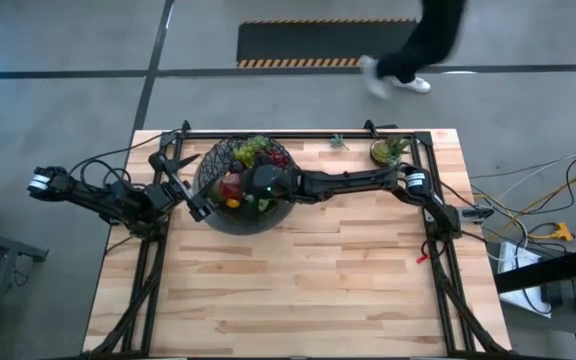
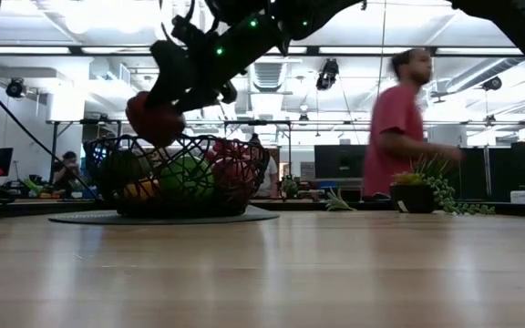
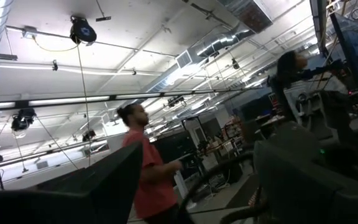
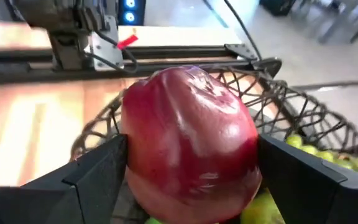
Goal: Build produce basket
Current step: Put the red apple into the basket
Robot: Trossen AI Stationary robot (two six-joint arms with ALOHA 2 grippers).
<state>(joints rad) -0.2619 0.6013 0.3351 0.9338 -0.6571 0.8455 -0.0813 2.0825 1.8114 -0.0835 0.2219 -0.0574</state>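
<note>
Fingers (image 4: 98, 174) of the right gripper (image 4: 188, 171) clamped on a red apple (image 4: 188, 140), one dark finger on each side of it; the left gripper's fingers (image 3: 104, 186) stand apart with nothing between them, tilted up toward the ceiling. Table (image 1: 298, 290): pale wood, framed by dark rails. Right arm (image 1: 353, 183): stretched across the table's far part, its end over the basket. Left arm (image 1: 103, 197): at the table's left edge, just beside the basket. Person (image 2: 397, 123): red shirt, beyond the far edge, blurred. Basket (image 1: 218, 215): black wire mesh, round, on the far left part of the table. Produce (image 1: 256, 152): green grapes, red and green pieces heaped inside; individual kinds hard to tell from above. Potted plant (image 1: 388, 151): small, leafy, near the far right corner, well apart from the basket. Red apple: held just above the basket's near rim in the low view.
</note>
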